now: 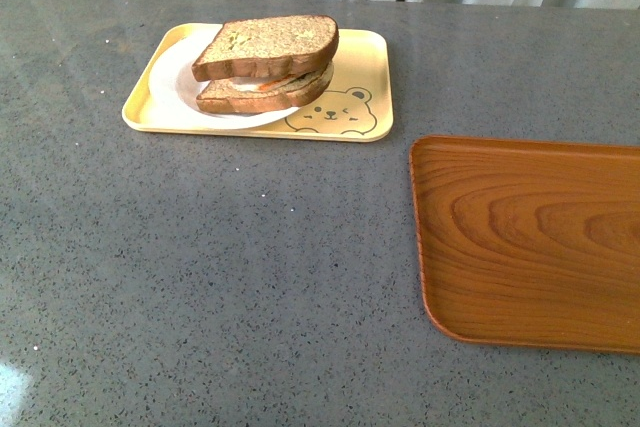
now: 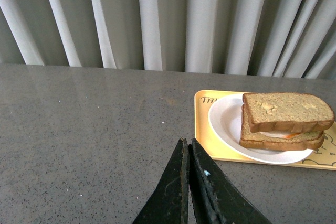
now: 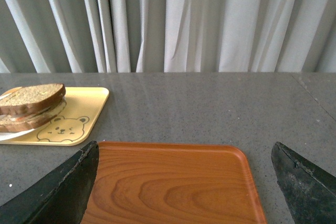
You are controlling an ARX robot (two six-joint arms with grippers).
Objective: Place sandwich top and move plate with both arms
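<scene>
Yellow bear-printed tray [image 1: 372, 57] at eleven o'clock on the grey table [image 1: 200, 277] holds the white plate [image 1: 175, 82]; the sandwich top [image 1: 268, 45] lies on the egg-bearing slice [image 1: 255, 97] there. Brown wooden tray [image 1: 530, 242], at three o'clock, is bare. Left gripper [image 2: 188, 153] is clenched, right gripper [image 3: 184, 156] spread wide.

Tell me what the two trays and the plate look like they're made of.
Yellow tray: likely matte plastic or melamine, judging by its flat colour and printed bear. Brown tray: wood or wood-look laminate, with bold grain and a slight sheen. Plate: smooth glossy white, ceramic or melamine; can't tell which.
</scene>
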